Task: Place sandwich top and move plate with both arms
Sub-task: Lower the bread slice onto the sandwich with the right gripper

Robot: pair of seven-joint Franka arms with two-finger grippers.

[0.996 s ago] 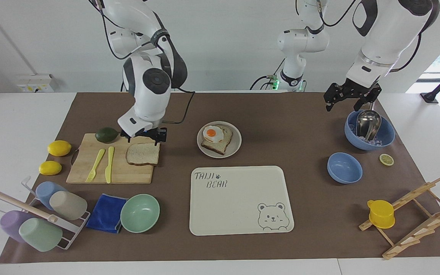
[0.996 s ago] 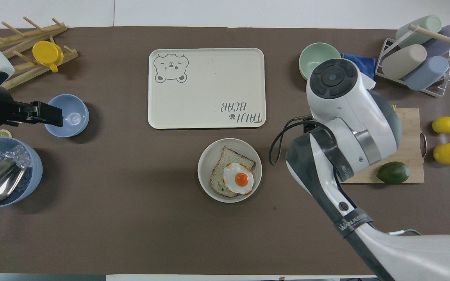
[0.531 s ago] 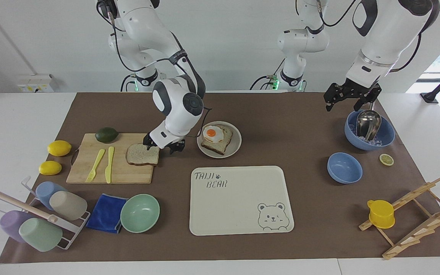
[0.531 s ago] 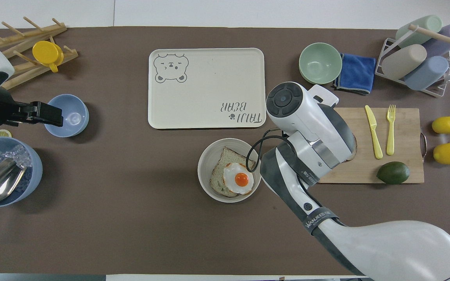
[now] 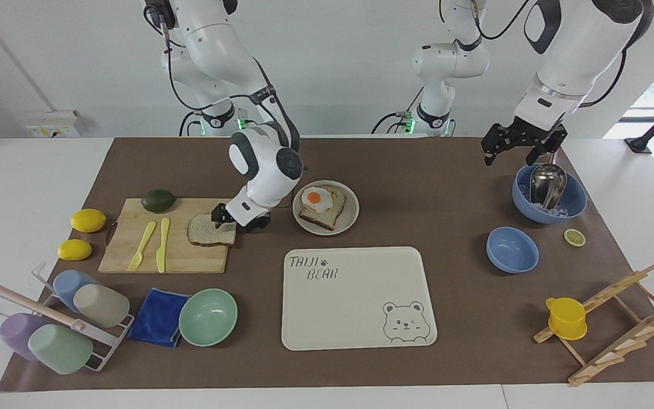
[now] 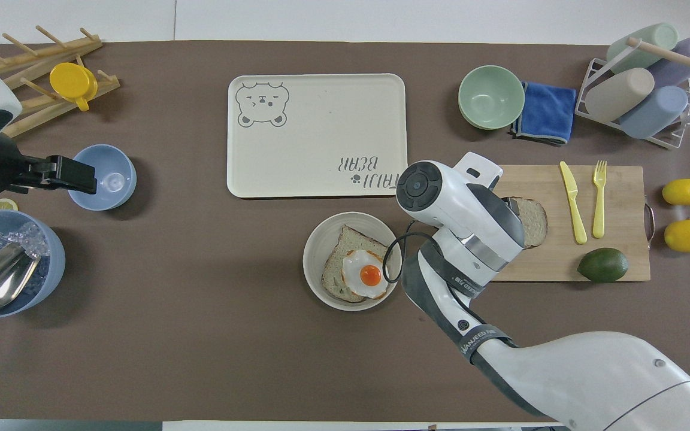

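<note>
The sandwich top (image 5: 205, 232) is a plain bread slice lying flat on the wooden cutting board (image 5: 191, 258). It also shows in the overhead view (image 6: 535, 218), half covered by my right wrist. My right gripper (image 5: 237, 220) is open and low at the slice's end nearest the plate, one finger over the bread and one off the board's edge. The beige-grey plate (image 5: 352, 218) holds the toast with a fried egg (image 5: 320, 205) and stands beside the board, toward the left arm's end. My left gripper (image 5: 523, 150) waits, open and raised, over the small blue bowl's rim.
A yellow knife and fork (image 5: 154, 244), an avocado (image 5: 158, 200) and two lemons (image 5: 87, 220) are on or beside the board. The cream bear tray (image 5: 355, 318) lies farther from the robots than the plate. A mint bowl (image 5: 208, 317), blue cloth, cup rack, two blue bowls (image 5: 511, 249) and a wooden rack are around.
My right arm shifted slightly sideways and came down much lower at the slice's plate-side end. The bread, the plate and my left arm have not moved.
</note>
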